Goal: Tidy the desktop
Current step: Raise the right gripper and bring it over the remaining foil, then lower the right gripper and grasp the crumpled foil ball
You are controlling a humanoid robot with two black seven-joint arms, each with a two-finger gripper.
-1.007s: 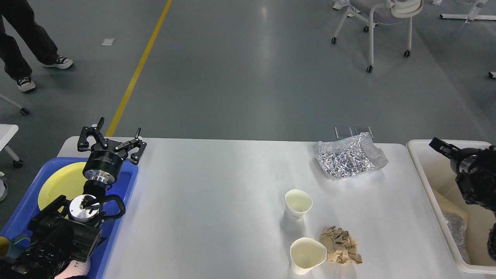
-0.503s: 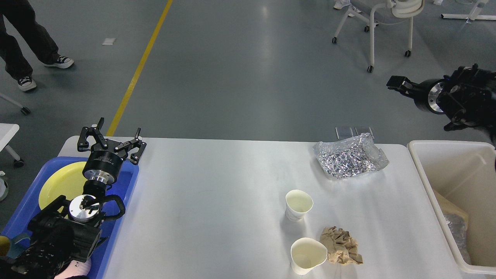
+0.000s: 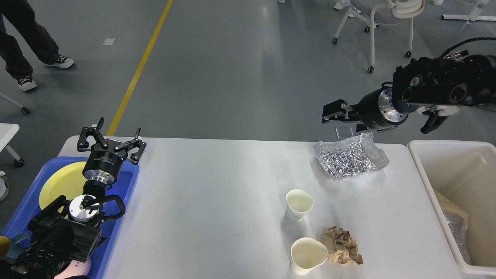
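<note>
White and slightly glossy, the desktop [image 3: 217, 201] filled the middle of your head view, with the blue tray [image 3: 128, 186] against its left edge and the off-white bin [image 3: 426, 182] against its right edge. Your right gripper [image 3: 330, 114] differed most from the earlier frames: a second before it sat low over the bin, half a second before it was raised at the right edge of the view, and at this moment it reached leftward, in the air beyond the far edge of the desktop and just above the crumpled foil wrapper [image 3: 350, 155]. It was seen from the side and dark, so you could not tell how far its fingers were parted, and nothing showed between them. Your left gripper [image 3: 111, 140] had not shifted across the three frames; it hovered over the far corner of the tray, fingers spread wide and holding nothing, beside the yellow plate [image 3: 62, 184]. On the desktop, the wrapper lay near the far right corner, the upright paper cup [image 3: 298, 204] stood right of centre, and the second paper cup [image 3: 307, 255] sat at the near edge, touching the crumpled brown paper [image 3: 343, 245]; all four matched their earlier positions.
</note>
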